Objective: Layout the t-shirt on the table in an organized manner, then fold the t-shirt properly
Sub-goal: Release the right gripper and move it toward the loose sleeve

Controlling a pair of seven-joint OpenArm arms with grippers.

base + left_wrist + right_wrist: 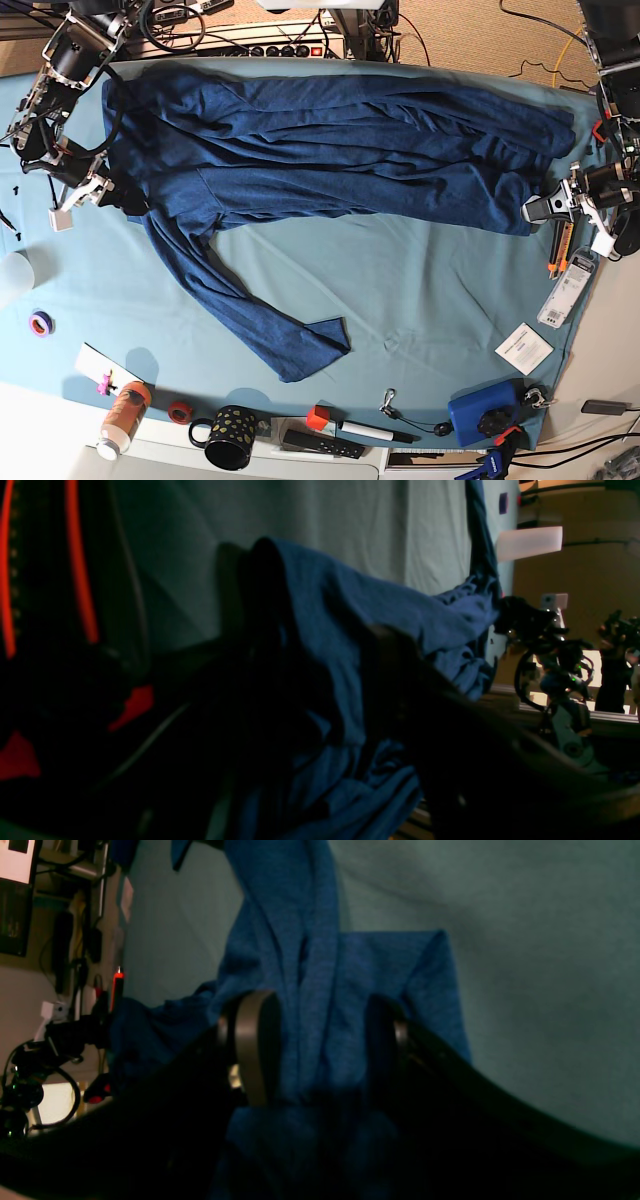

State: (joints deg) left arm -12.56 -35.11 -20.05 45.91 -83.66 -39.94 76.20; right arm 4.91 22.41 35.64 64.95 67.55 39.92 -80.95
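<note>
The dark navy t-shirt (330, 150) lies spread across the far half of the table (420, 290), stretched between my two grippers. One long part trails toward the front (290, 345). My right gripper (112, 192) at the left edge is part open around a bunch of shirt fabric (320, 990); in the right wrist view the gripper (320, 1050) has its fingers (252, 1045) on either side of that bunch. My left gripper (538, 208) at the right edge is part open at the shirt's other end. In the dark left wrist view the shirt (400, 610) shows between this gripper's fingers.
Along the front edge stand an orange bottle (120, 415), a spotted mug (232, 437), a red tape roll (178, 411), a marker (365, 432) and a blue box (480, 417). A purple tape roll (40, 323) lies left. A white card (524, 349) and an orange tool (558, 250) lie right.
</note>
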